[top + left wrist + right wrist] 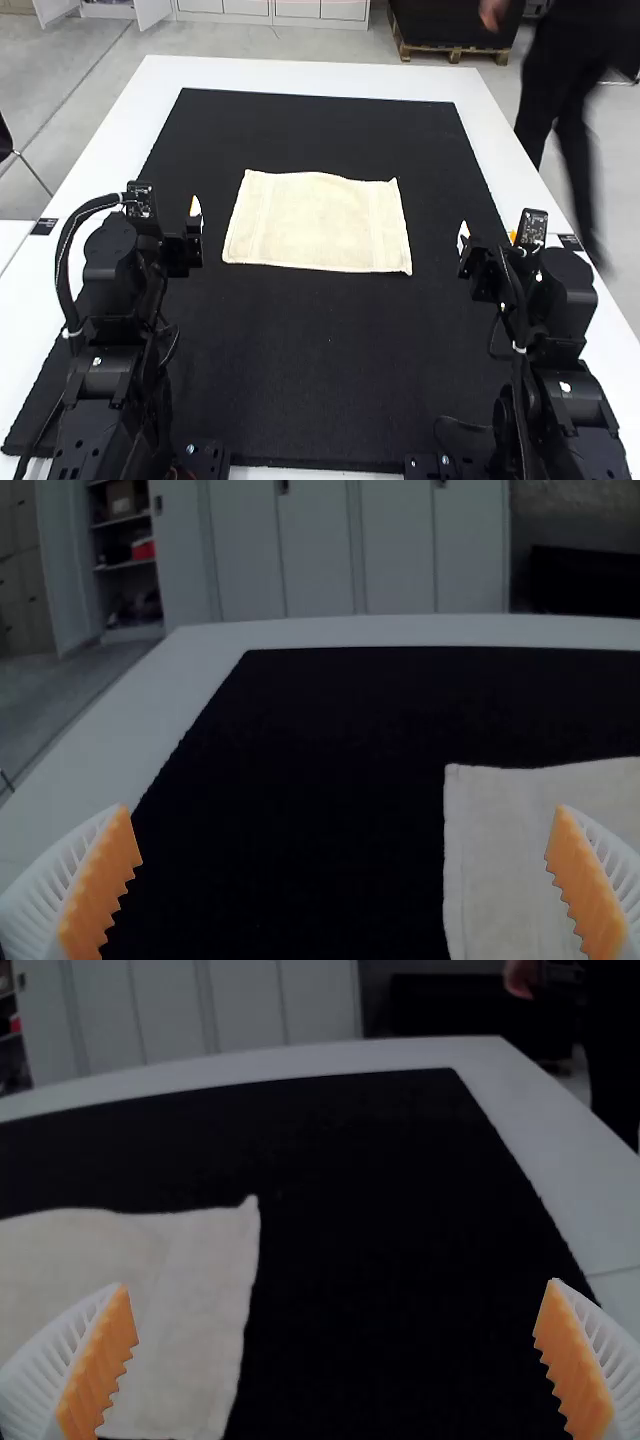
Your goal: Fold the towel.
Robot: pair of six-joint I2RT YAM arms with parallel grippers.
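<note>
Left gripper (195,213): fingers (104,885) spread wide, left arm (108,375) behind it. Right gripper (463,238): same spread, right arm (568,390) behind it.

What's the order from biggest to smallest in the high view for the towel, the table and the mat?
Table, reaching past the mat's edges.
Mat.
Towel, covering only part of the mat.

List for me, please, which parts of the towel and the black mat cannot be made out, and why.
- High view: the towel's underside, hidden by its upper face.
- Left wrist view: part of the towel, cut off by the edge or behind a finger of the left pincer.
- Right wrist view: likewise, with the right pincer.
- High view: the black mat's near right corner, behind the right arm.
</note>
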